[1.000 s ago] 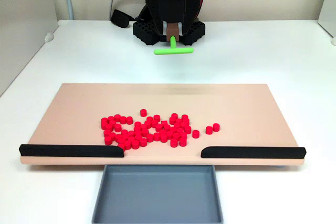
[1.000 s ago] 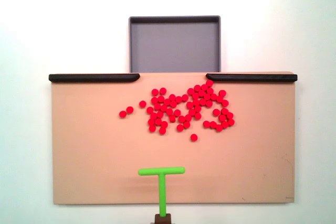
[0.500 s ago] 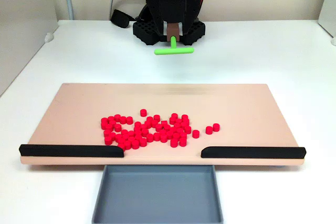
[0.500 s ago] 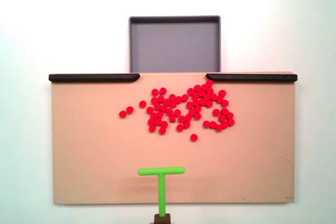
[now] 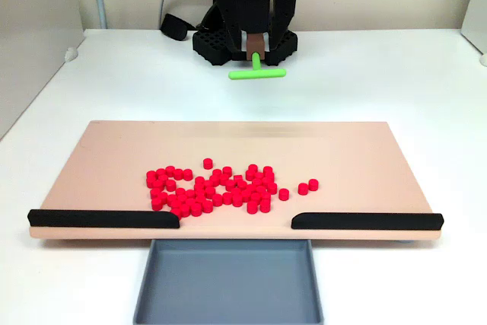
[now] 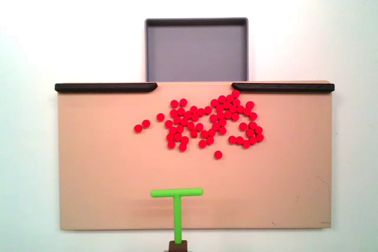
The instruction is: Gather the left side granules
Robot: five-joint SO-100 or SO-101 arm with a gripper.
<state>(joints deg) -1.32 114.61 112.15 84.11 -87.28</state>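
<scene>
The gripper (image 5: 256,45) is clamped on the stem of the green plastic T-shaped tool (image 6: 176,206), bottom centre in a fixed view. The small bright red cylinder granules (image 6: 204,122) lie mid-frame on the tan board (image 6: 106,169). They look light, hard and likely to roll, so sweep, don't pinch.

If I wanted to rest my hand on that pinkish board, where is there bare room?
In the top-down fixed view, the board is bare at both side ends and in the wide strip between the granules and the green T-shaped tool. It is crowded mid-board, just before the gap between the black rails facing the grey tray.
</scene>
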